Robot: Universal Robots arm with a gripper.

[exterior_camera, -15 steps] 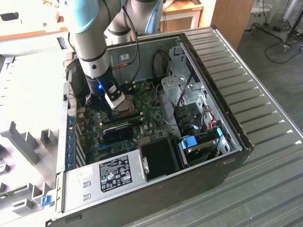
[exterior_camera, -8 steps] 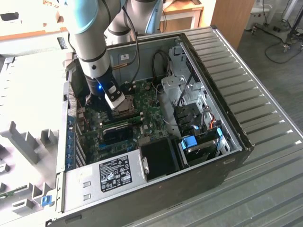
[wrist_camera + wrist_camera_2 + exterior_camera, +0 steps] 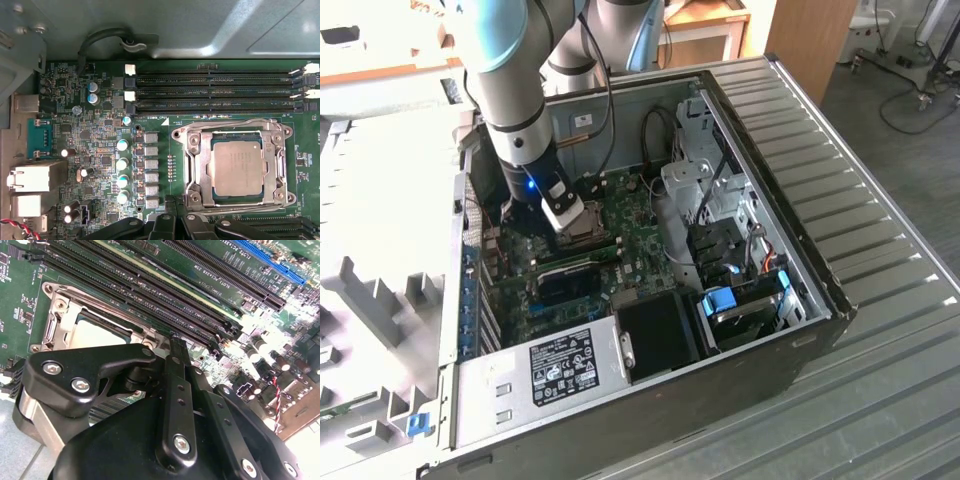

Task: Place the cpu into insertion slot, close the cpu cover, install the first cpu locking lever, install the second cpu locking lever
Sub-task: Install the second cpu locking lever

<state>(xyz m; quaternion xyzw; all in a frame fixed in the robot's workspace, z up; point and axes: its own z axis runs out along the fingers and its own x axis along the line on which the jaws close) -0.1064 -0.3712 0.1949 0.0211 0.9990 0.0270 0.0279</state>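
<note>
cpu (image 3: 236,167): 1, flat in insertion slot (image 3: 214,170), just ahead of hand (image 3: 172,342)
cpu cover (image 3: 274,165): 1, down over chip
hand: fingers together, nothing held

In the second wrist view the gripper (image 3: 172,347) body covers the near half of the cover (image 3: 107,322) and most of the cpu (image 3: 95,335); whether the jaws stand apart or together cannot be told. The slot under the cpu is hidden by it. In the first wrist view the gripper (image 3: 170,202) is cut off by the picture's edge, and its links overlap the near rim of the cover (image 3: 195,165). In the exterior view the arm (image 3: 515,90) hides the board behind the jaws, and the cpu (image 3: 582,225) just below them is too small to judge. The levers can be made out clearly in the first wrist view.
</note>
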